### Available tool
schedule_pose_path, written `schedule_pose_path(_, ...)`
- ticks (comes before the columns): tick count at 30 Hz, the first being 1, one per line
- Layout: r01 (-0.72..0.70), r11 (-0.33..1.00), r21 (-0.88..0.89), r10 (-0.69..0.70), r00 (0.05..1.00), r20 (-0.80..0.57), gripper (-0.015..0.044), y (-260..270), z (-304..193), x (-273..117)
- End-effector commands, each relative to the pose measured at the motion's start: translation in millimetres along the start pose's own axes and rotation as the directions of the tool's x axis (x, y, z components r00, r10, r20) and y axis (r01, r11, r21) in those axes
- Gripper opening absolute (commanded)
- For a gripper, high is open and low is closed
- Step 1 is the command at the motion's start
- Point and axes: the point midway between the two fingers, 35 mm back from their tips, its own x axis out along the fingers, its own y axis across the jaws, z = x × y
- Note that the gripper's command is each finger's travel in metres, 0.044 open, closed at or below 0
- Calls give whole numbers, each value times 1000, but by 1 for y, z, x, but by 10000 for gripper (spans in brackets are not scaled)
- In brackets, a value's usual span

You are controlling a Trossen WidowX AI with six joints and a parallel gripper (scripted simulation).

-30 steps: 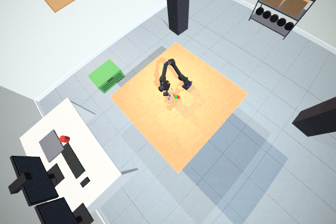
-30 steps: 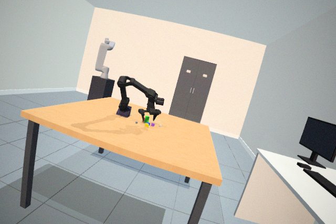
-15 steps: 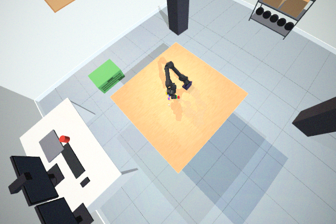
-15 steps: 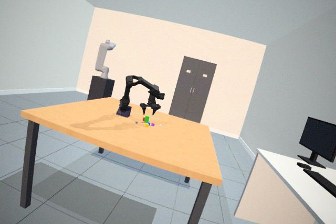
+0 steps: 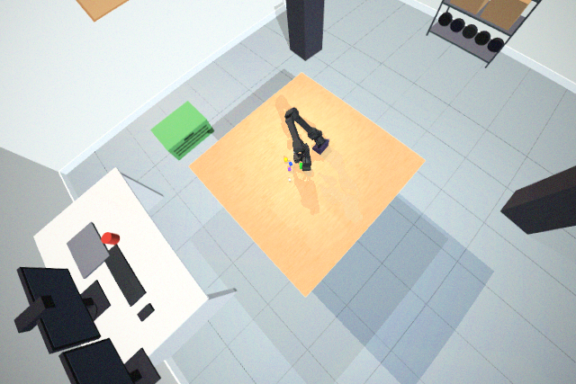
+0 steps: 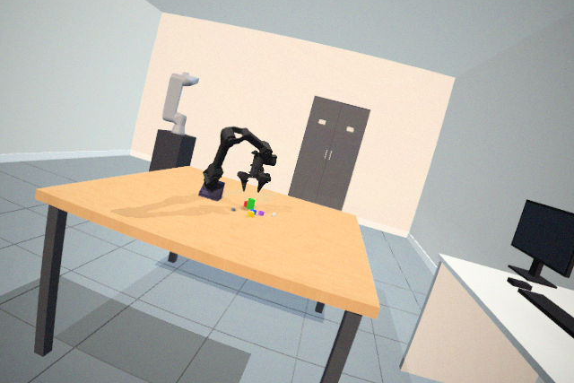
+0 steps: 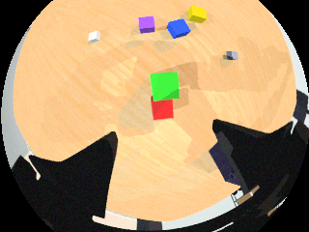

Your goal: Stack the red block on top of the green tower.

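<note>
Above table (image 6: 139, 212), gripper (image 6: 253, 182) hangs wide, empty. Red block (image 7: 162, 110) sits on wood, touching green tower (image 7: 164, 85) at tower's 6 o'clock in wrist view. Best approach: descend straight, straddle red sides away from tower, close gently, avoid nudging tower.

light: bright, even | shadows: soft on table (image 6: 139, 212) | wrist view: fisheye, dark corners | sharpness: slightly soft

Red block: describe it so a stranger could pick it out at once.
On the wooden table, look under the open gripper for the green tower. The red block lies on the table right beside it, on the side away from the other small blocks. It is the only red one.
</note>
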Motion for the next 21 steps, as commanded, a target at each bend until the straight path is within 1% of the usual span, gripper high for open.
schedule_pose_path(1, 13, 1000, -7, -13, 1000, -2, 440, -1, -1, 15)
schedule_pose_path(5, 14, 1000, -6, -14, 1000, 0, 440, -1, 1, 39)
schedule_pose_path(13, 14, 1000, -6, -14, 1000, 0, 440, -1, 0, 43)
schedule_pose_path(21, 14, 1000, -6, -14, 1000, 0, 440, -1, 0, 56)
